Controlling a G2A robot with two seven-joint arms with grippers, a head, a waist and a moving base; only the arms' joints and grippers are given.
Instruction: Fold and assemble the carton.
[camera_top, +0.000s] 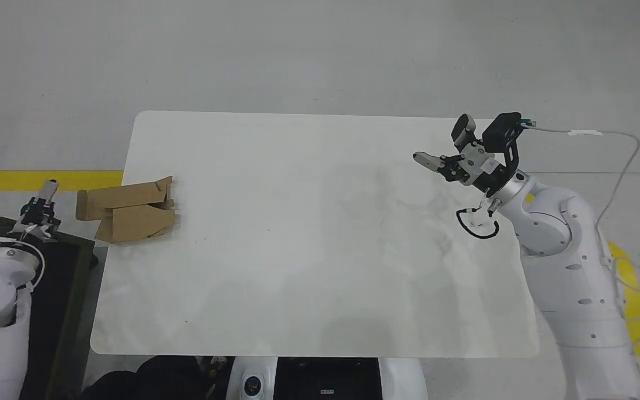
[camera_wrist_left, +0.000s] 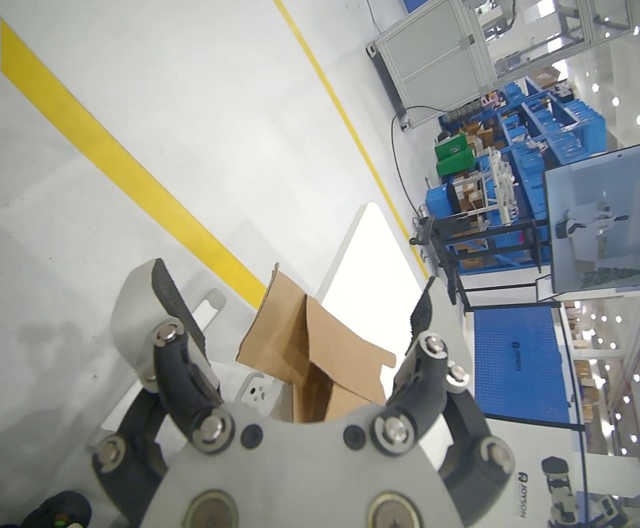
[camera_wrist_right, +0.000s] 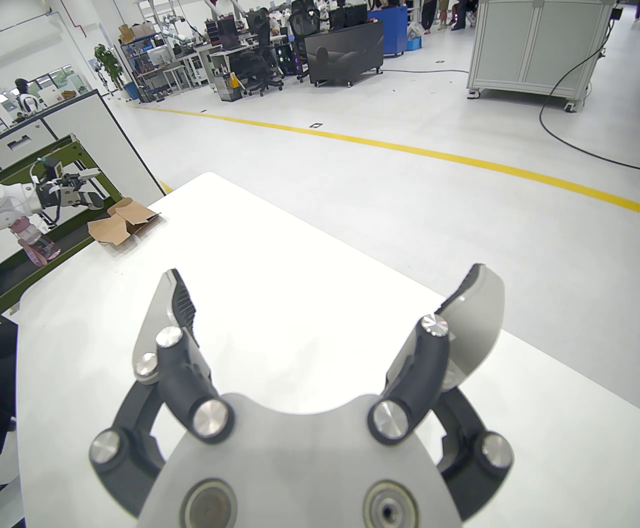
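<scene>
A brown cardboard carton (camera_top: 128, 210), partly folded with loose flaps, lies over the left edge of the white table (camera_top: 320, 240). In the left wrist view the carton (camera_wrist_left: 310, 350) sits just beyond my left gripper (camera_wrist_left: 295, 290), which is open and holds nothing. In the top view the left gripper (camera_top: 40, 203) hangs off the table's left side, a short way from the carton. My right gripper (camera_top: 440, 150) hovers open above the table's far right part, far from the carton (camera_wrist_right: 122, 225). Its fingers (camera_wrist_right: 175, 295) are spread wide over bare table.
A dark stand (camera_top: 45, 300) runs beside the table's left edge under the left arm. A yellow floor line (camera_top: 60, 180) passes behind the carton. A black cable loop (camera_top: 478, 222) hangs from the right arm over the table's right part.
</scene>
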